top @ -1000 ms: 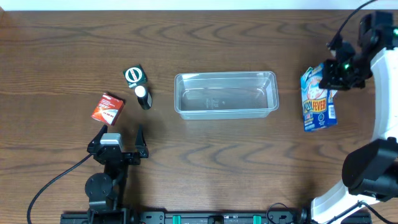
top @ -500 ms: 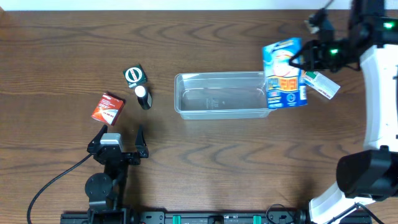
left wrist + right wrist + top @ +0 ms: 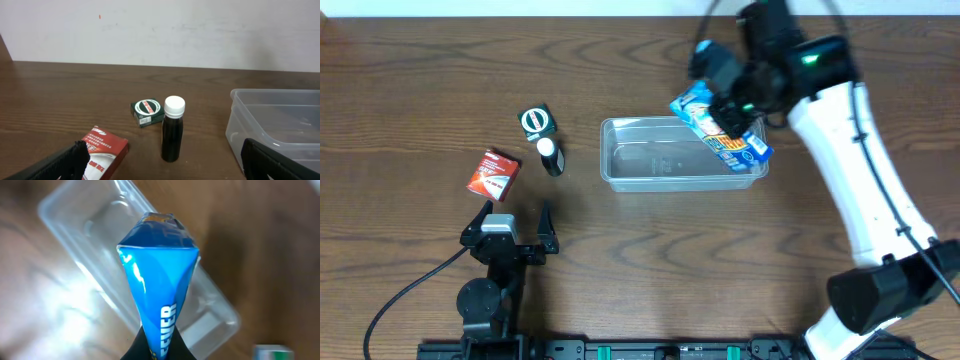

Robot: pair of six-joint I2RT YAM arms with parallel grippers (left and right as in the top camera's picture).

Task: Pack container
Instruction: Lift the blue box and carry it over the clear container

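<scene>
- Now the clear shallow rectangular plastic tub [image 3: 660, 160] is sitting in the middle of the dark wooden bench [image 3: 420, 70], its long side running left to right. It is lying in the same spot as a second ago.
- Its see-through walls, rounded corners and raised rim are catching the light, and the floor is showing bare, with nothing lying on it yet.
- Over the last second the blue printed snack packet [image 3: 720, 125] has been travelling in from the bench's right side, well apart from the tub, to hang tilted over the tub's right end.
- The right end effector [image 3: 735, 100] is clenching the packet by one end; in the right wrist view the packet [image 3: 160, 280] is dangling point-down above the tub's interior.
- So the first item is probably about to go in: lowering and letting go are what is left of this step.
- The left end effector [image 3: 515, 212] is resting near the front edge with its fingers spread wide, grasping nothing.
- Left of the tub, the small dark bottle with a white cap [image 3: 550, 155], the small green box with a round label [image 3: 535, 122] and the small red carton [image 3: 493, 172] are waiting unpacked.
</scene>
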